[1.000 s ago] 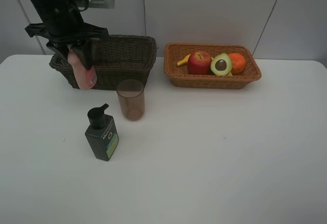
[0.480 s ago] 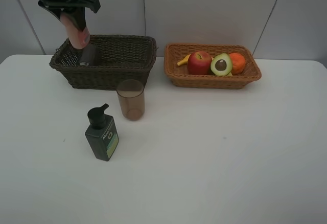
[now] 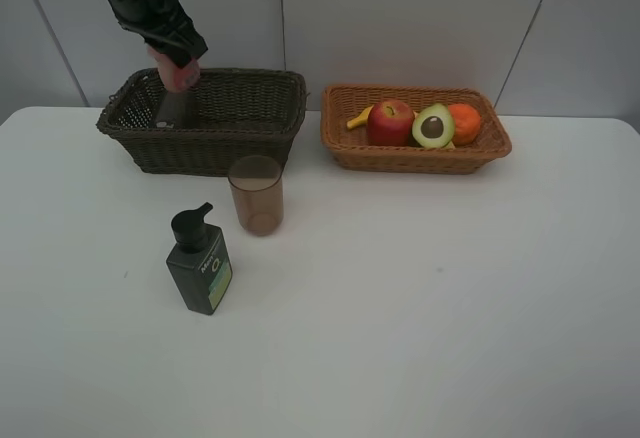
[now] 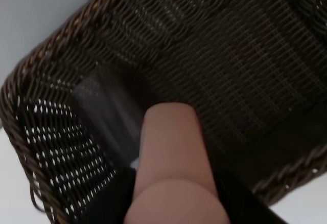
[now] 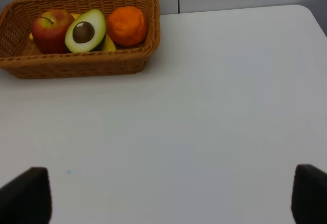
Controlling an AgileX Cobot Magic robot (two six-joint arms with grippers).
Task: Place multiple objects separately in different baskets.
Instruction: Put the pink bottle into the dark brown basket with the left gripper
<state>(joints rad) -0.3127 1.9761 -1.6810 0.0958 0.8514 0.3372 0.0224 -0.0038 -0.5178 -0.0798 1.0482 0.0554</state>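
My left gripper [image 3: 176,58] is shut on the small pink bottle [image 3: 180,75] and holds it, cap down, over the left end of the dark brown basket [image 3: 240,128]. In the left wrist view the bottle [image 4: 171,152] hangs above the basket floor [image 4: 245,81], next to a dark, box-shaped thing lying inside. A cup [image 3: 256,195] and the dark green pump bottle [image 3: 201,263] stand on the table. The light basket [image 3: 400,158] holds the apple [image 3: 390,122], avocado [image 3: 433,126], orange [image 3: 464,121] and banana [image 3: 358,117]. My right gripper [image 5: 167,196] is open and empty.
The white table [image 3: 430,288] ends at a grey wall behind both baskets. In the right wrist view the light basket [image 5: 76,66] with the fruit lies far ahead of the right gripper, with bare tabletop [image 5: 204,106] between.
My left gripper lifted the pink bottle from in front of the dark basket, carried it up over the rim, and now holds it over the basket's left end.
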